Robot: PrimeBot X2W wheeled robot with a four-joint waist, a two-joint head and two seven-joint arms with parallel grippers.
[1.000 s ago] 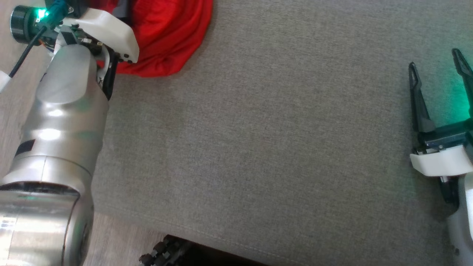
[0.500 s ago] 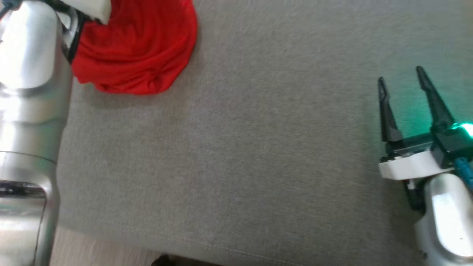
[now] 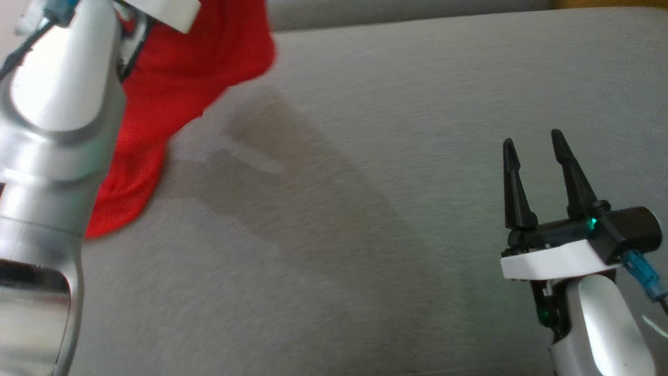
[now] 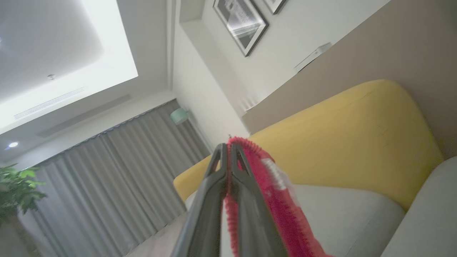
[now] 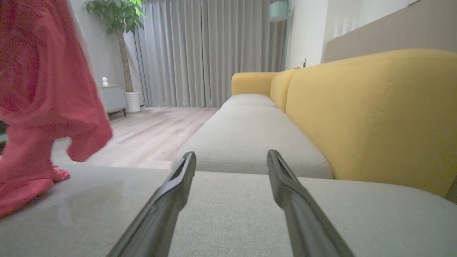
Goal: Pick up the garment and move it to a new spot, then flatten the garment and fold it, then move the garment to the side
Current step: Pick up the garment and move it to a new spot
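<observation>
left arm: silver forearm rising along the left edge of the head view, with the wrist high in the top left corner, partly covering the cloth.

left gripper: fingers tilted upward toward wall and ceiling in its own wrist view. tips pressed together, clamped on the red garment.

red garment: one edge is pinched between the left fingers, and the fabric trails down their right side and hangs in a loose drape. in the right wrist view its lower end rests on the grey seat cushion at the far left. its outline is blurred in the head view.

right arm: low in the lower right of the head view.

right gripper: fingers apart with nothing between them, low over the cushion and pointing along the seat. the yellow backrest is to its right. it is well apart from the garment, which hangs off to its left.
</observation>
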